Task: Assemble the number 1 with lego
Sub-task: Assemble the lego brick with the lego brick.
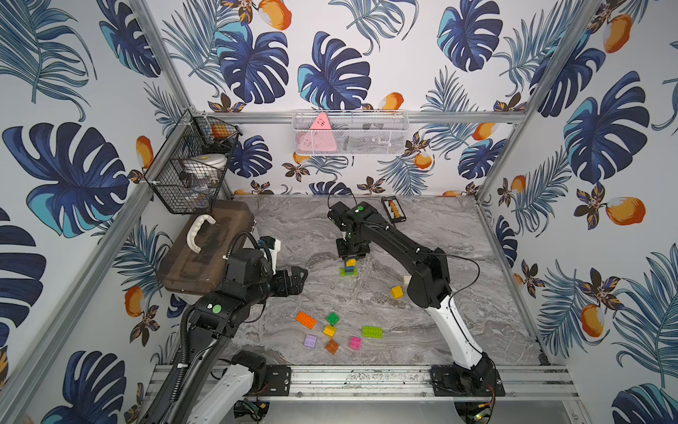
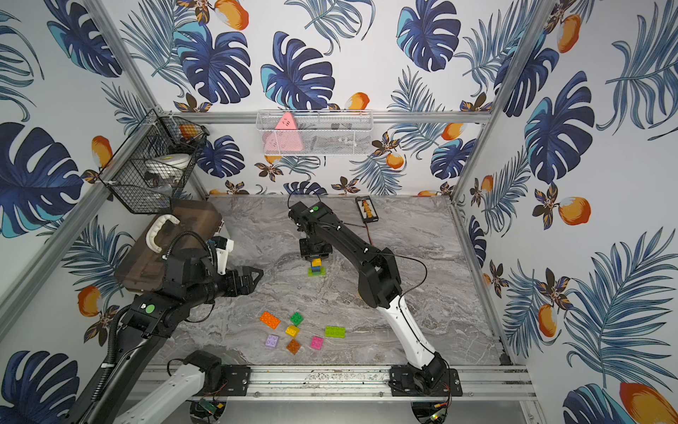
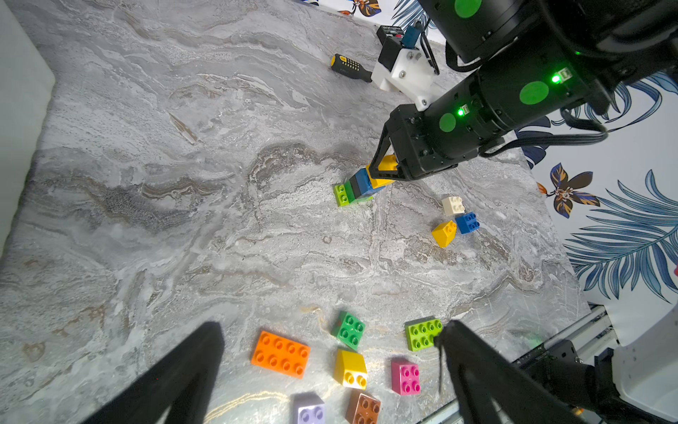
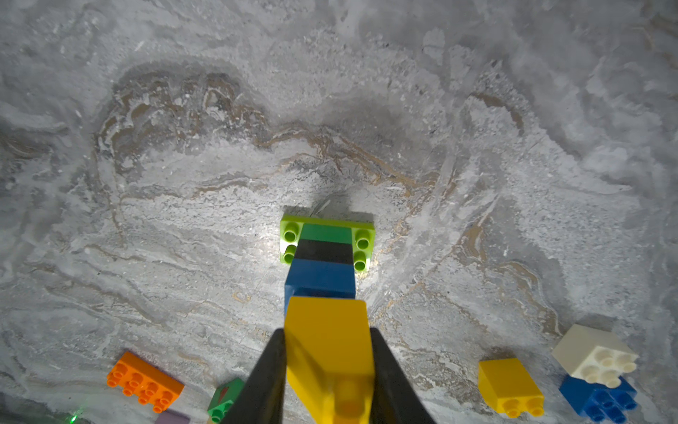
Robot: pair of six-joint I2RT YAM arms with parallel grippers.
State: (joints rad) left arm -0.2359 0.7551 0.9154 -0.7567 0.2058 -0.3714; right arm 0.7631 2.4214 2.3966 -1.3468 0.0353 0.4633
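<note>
Fingers (image 4: 268, 367) of the right gripper (image 4: 326, 332) pinch the yellow brick (image 4: 326, 315) atop the tower (image 4: 319, 275); we press straight down, squarely; the left gripper (image 1: 297, 281), at nine o'clock, gapes wide.

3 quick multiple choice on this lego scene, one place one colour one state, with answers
1. The long orange brick lies
a) flat on the table, apart from the stack
b) pressed onto the stack's top
c) under the stack

2. The brick directly under the yellow top brick is
a) pink
b) blue
c) white

3. The right claw is
a) open and empty
b) out of view
c) shut on the yellow top brick

Answers: 1a, a top view shows it flat, clear of the stack; 2b, the right wrist view shows the blue brick just beneath the yellow; 3c, both fingers press the yellow brick's sides.
</note>
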